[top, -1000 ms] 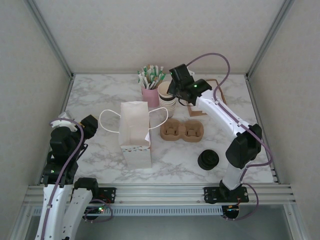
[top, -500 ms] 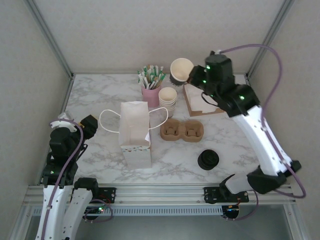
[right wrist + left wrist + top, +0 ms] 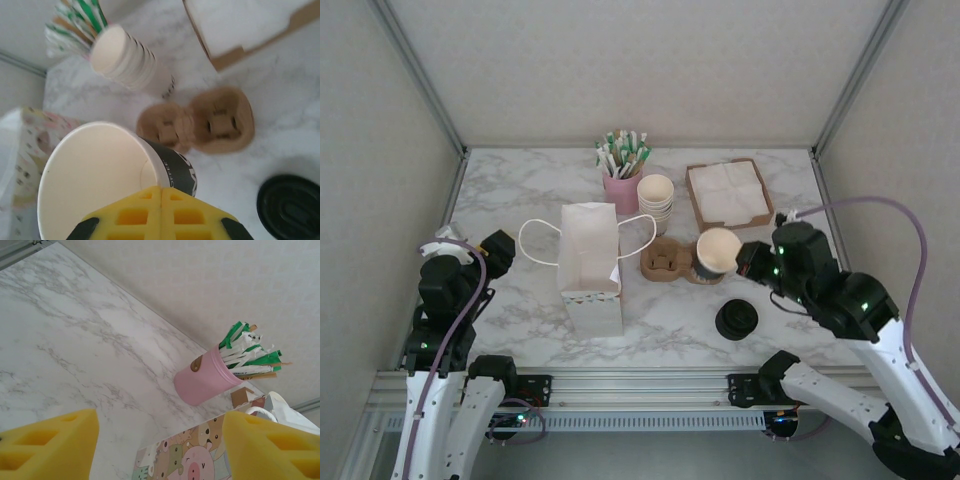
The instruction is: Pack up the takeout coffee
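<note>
Cream takeout coffee cup, lidless, tilted, rim pinched in clenched right claw; cardboard carrier ahead of claw, black lids close beside claw on worktop. Left claw released, empty, paper bag just ahead.

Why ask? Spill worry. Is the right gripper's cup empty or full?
Empty: the cup shows a bare pale inside, no liquid.
</note>
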Controlling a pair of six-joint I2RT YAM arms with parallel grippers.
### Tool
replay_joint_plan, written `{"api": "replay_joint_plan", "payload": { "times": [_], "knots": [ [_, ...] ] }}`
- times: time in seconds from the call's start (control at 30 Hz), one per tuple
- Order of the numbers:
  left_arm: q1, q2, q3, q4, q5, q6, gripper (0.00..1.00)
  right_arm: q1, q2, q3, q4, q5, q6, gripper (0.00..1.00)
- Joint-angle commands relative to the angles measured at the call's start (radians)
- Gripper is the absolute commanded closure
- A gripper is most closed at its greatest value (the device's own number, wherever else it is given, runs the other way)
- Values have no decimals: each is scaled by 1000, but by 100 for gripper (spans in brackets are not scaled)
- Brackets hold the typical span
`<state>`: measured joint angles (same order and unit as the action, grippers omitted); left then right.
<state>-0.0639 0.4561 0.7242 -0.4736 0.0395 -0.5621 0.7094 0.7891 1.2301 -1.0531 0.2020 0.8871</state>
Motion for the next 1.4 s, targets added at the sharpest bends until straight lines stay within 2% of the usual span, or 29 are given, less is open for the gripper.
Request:
{"api": "replay_joint_plan", "payload": {
  "times": [0.0, 0.13, 0.33, 0.5, 0.63, 0.9, 1.23, 1.37],
  "knots": [
    [-4, -16, 8, -15, -27, -2, 35, 32, -54, -117, -31, -79, 80, 100],
    [-2, -19, 9, -16, -29, -3, 34, 109, -102, -276, 45, -120, 111, 100],
    [-2, -21, 6, -10, -24, -1, 34, 236, -83, -412, 179, -33, 138, 100],
    [-1, -17, 3, -8, -20, 1, 34, 300, -23, -480, 312, 45, 140, 100],
    [-1, -17, 3, -5, -16, 1, 34, 310, 40, -490, 335, 95, 143, 100],
    [-3, -18, 1, -4, -12, -2, 34, 311, 102, -518, 357, 87, 169, 100],
    [-2, -19, 2, -3, -11, -2, 34, 314, 121, -545, 349, 84, 179, 95],
    [-1, -21, 1, -4, -9, -4, 33, 318, 114, -550, 343, 92, 174, 89]
  ]
}}
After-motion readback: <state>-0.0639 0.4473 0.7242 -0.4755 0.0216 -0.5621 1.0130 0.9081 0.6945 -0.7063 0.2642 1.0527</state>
